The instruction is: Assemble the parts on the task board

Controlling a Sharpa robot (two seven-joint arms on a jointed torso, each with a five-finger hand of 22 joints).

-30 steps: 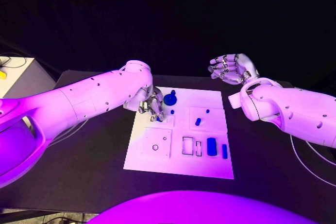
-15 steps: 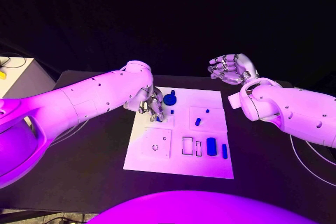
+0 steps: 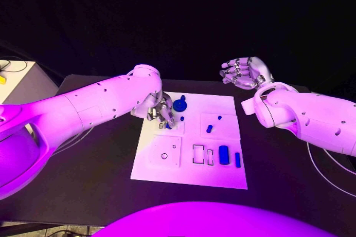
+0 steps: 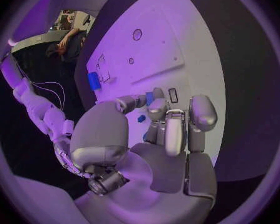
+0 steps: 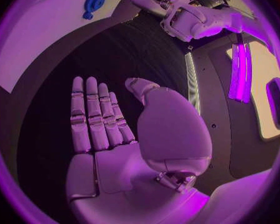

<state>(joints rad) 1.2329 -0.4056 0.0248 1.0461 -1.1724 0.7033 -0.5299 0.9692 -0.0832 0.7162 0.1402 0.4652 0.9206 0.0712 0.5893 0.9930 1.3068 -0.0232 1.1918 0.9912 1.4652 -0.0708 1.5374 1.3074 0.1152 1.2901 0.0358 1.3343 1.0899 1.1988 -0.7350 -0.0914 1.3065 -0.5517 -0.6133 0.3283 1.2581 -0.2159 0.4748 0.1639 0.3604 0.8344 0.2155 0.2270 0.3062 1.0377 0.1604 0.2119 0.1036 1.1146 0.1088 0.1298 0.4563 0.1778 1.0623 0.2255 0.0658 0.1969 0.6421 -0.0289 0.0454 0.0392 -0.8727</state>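
The left hand (image 3: 159, 112) had its fingertips (image 4: 157, 95) above the task board (image 3: 193, 170) at its far left part, drawn close together around a small blue part (image 4: 150, 97); whether the part was actually pinched could not be told. The right hand (image 3: 245, 72) was raised beyond the board's far right corner, well apart from it, fingers (image 5: 93, 117) straight and side by side, thumb apart, holding nothing.

A round blue part (image 3: 180, 105) stood just beside the left hand on the board's far edge. A small blue part (image 3: 210, 128) and a tiny blue dot (image 3: 219, 115) lay in the middle right area. Two upright blue parts (image 3: 224, 155) sat side by side near the right edge, next to two rectangular outlines (image 3: 199, 154). A square panel (image 3: 166, 150) bearing a round hole occupied the near left part. The board rested on the black table (image 3: 96, 170).
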